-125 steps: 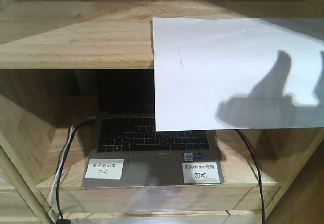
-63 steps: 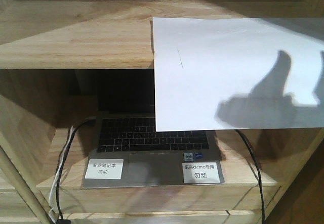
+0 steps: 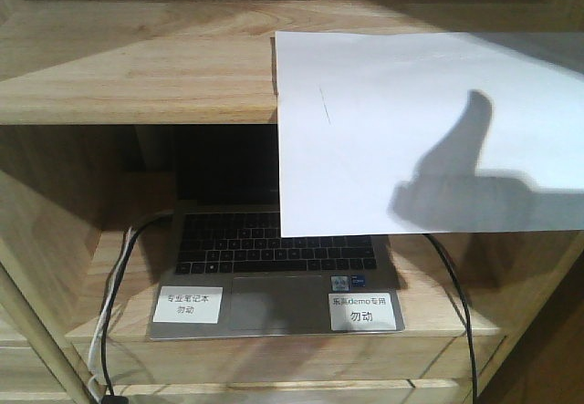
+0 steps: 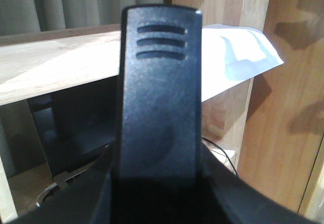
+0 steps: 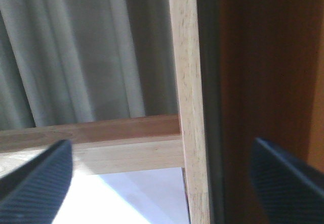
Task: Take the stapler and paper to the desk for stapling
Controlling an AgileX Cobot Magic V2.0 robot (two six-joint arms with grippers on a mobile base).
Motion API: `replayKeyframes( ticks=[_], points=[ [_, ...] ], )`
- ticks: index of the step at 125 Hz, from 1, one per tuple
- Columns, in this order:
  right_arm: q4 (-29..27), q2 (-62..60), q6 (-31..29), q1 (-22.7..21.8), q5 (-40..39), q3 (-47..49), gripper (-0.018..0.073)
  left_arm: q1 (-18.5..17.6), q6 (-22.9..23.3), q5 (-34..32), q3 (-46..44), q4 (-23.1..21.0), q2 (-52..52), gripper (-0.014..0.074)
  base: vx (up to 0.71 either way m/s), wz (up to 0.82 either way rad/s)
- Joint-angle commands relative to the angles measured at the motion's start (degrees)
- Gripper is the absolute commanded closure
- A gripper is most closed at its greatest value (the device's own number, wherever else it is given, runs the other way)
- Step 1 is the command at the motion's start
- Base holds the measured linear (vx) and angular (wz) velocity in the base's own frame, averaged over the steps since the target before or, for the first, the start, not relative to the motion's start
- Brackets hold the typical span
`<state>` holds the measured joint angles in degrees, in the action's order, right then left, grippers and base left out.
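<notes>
Paper (image 5: 129, 198) ahead of spread rt hand (image 5: 159, 158); stapler (image 4: 159, 92) in lt hand (image 4: 159, 196).

The paper (image 3: 411, 130), a plain white sheet with one faint short mark near its left edge, lay flat on the upper shelf (image 3: 137, 67). Its front part jutted out past the shelf's front edge, and a dark shadow crossed its right half. The stapler (image 4: 159, 92), matte black with three short grooves near its upper end, stood upright, close in the left wrist view.
</notes>
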<state>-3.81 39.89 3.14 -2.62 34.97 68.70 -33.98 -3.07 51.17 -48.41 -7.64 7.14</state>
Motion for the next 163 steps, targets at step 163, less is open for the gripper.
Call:
replayKeyframes(
  ticks=[163],
  points=[
    [21.30,-14.18,92.09,1.01,-50.01,-30.37,-0.0060,-0.37,0.10,-6.66,-1.33,-0.89,1.02,0.0603,0.00,0.00]
  ],
)
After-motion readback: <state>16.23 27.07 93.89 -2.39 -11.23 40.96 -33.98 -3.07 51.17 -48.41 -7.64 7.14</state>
